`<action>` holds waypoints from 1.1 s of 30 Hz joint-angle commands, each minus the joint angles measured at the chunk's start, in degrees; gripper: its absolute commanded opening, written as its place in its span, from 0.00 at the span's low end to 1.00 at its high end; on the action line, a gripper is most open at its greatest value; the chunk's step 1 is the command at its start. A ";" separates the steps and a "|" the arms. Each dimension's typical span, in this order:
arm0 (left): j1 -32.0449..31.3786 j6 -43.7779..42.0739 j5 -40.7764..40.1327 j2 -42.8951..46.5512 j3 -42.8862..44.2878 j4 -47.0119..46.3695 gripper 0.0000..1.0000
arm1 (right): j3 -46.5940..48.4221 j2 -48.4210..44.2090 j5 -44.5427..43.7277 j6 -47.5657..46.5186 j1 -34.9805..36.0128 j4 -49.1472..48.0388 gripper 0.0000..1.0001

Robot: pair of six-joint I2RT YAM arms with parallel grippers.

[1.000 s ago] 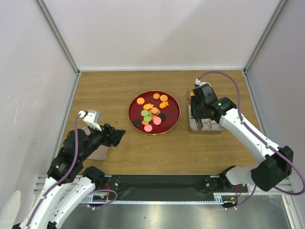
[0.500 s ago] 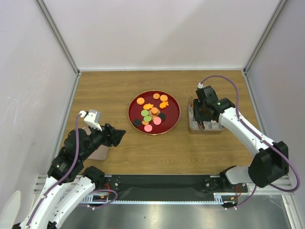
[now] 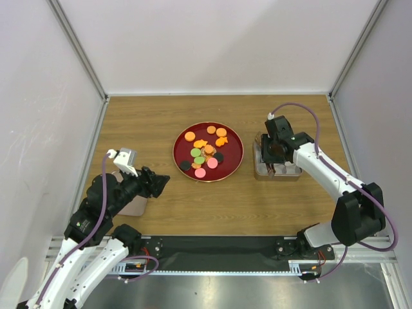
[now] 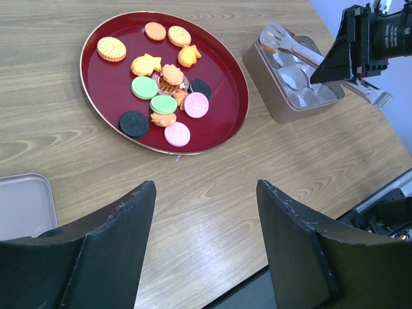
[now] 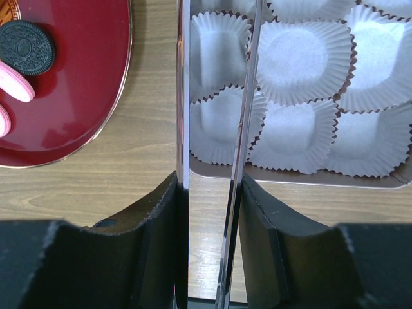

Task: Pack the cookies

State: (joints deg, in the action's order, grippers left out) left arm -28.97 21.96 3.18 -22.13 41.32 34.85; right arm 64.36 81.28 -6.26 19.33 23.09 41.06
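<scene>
Right arm's elbow has swung away from the near edge and its wrist has settled slightly over the tin [image 3: 294,174]; the left arm has not stirred. The right gripper [image 5: 209,193] is clamped on metal tongs [image 5: 183,96], whose long axis runs crosswise to its fingers, above empty paper cups [image 5: 309,58]. The cookies [image 3: 205,154] lie on the red plate [image 3: 230,138], just to this gripper's left, but the tongs already hold one to set down in the tin. The left gripper [image 4: 206,187] hangs spread wide, holding nothing.
</scene>
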 commanded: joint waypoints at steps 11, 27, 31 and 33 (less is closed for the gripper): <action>-0.30 -0.95 -0.28 -0.11 -0.10 -1.80 0.70 | -1.34 -0.33 0.02 -0.35 -0.68 -3.00 0.29; -0.30 -0.86 -0.19 0.16 -0.10 -1.72 0.70 | -2.22 -1.47 0.02 -0.17 -0.59 -2.83 0.38; -0.30 -0.86 -0.19 -0.02 -0.10 -1.80 0.70 | -2.31 -1.73 0.02 0.00 -0.77 -2.74 0.39; -0.30 -0.86 -0.28 0.07 -0.10 -1.72 0.70 | -2.05 -1.91 0.02 0.00 -0.68 -2.65 0.40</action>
State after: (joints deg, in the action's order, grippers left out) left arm -28.97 21.96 3.18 -22.13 41.32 34.85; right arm 61.82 81.32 -5.96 19.40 22.61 39.99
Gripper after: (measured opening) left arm 0.702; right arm 0.409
